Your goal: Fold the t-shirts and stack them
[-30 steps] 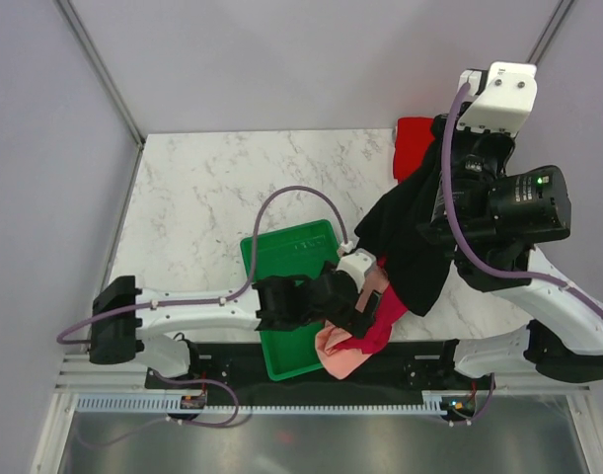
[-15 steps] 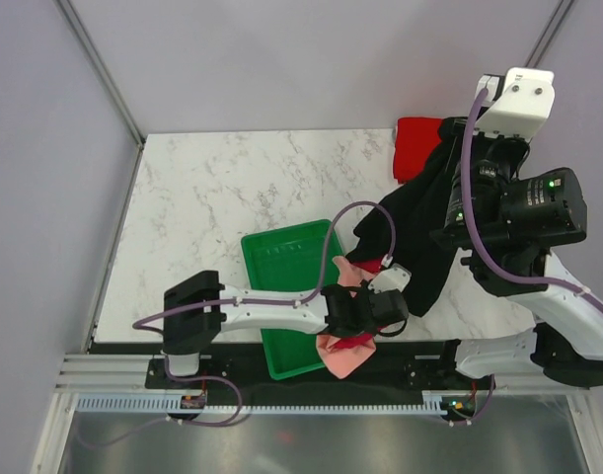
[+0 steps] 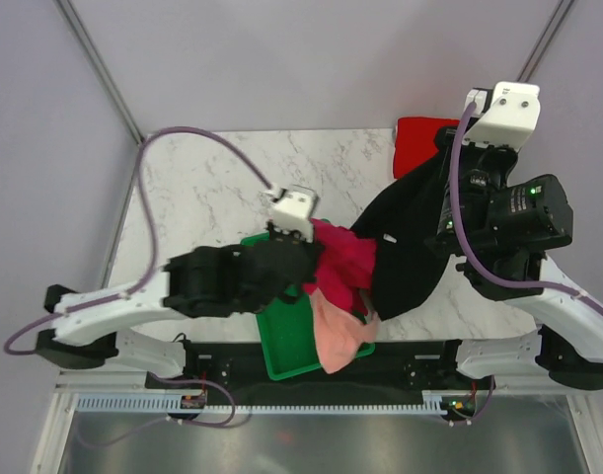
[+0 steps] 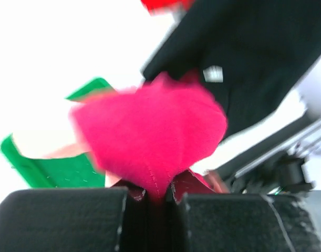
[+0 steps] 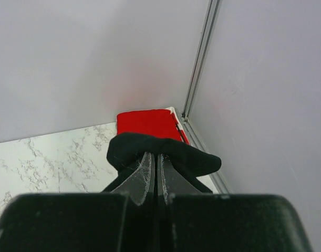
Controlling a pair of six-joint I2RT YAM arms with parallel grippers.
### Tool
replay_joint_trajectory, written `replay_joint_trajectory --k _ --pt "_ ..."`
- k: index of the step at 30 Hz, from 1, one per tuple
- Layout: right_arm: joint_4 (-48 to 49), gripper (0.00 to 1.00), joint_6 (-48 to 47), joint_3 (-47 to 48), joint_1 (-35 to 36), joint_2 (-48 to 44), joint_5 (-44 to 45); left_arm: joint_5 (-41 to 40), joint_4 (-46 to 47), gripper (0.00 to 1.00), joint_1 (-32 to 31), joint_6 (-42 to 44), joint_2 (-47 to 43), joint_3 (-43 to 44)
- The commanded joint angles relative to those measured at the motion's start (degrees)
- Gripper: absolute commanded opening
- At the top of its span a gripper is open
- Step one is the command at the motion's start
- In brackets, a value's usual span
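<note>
One shirt hangs from both closed jaws. In the last second the left jaws have shut on the soft magenta part of the t-shirt [image 3: 339,259] and lifted it from the near edge to above the green plastic bin [image 3: 281,346], with the shirt's peach part beneath it. I judge this to be sorting, not yet folding. The right jaws pinch the large black part of the same t-shirt [image 3: 405,252] aloft at right. The right wrist view shows the bright red t-shirt [image 5: 147,122] lying flat in the far right corner, half hidden from above.

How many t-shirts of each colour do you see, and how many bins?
Black, magenta and peach t-shirt: 1
Red t-shirt: 1
Green bin: 1
Total: 3
</note>
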Motion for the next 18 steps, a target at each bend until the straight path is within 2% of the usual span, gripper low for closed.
replay_joint_trajectory --k 1,2,6,11,15,16,17,18 --pt "0.45 0.0 1.54 -0.17 -0.62 -1.34 2.17 -10.39 -3.62 0.02 0.17 -0.53 -8.8 -1.5" --pt "0.45 0.0 1.55 -0.08 -0.71 -1.52 1.99 -10.83 -3.88 0.02 0.43 -0.96 -11.25 -2.73" --pt "0.45 0.0 2.16 -0.08 -1.32 -2.05 1.9 -8.82 -6.43 0.02 0.61 -5.96 -12.07 -10.1" --pt "0.45 0.0 2.43 -1.66 -1.32 -3.01 2.43 -5.39 -6.09 0.02 1.92 -14.14 -10.31 -18.55" --pt "-0.08 0.0 2.86 -2.63 -1.41 -3.81 2.6 0.74 -3.89 0.04 5.26 -16.87 -5.58 -24.87" --pt "-0.08 0.0 2.78 -2.81 -1.41 -3.98 2.6 2.6 -3.54 0.27 6.14 -17.05 -4.43 -25.58" --pt "-0.17 0.0 2.69 -2.81 -1.32 -3.98 2.78 5.66 -3.18 0.62 7.1 -16.96 -3.55 -26.11" --pt "-0.26 0.0 2.6 -2.98 -1.41 -3.98 2.87 10.39 0.39 0.9 8.51 -13.4 -2.67 -27.42"
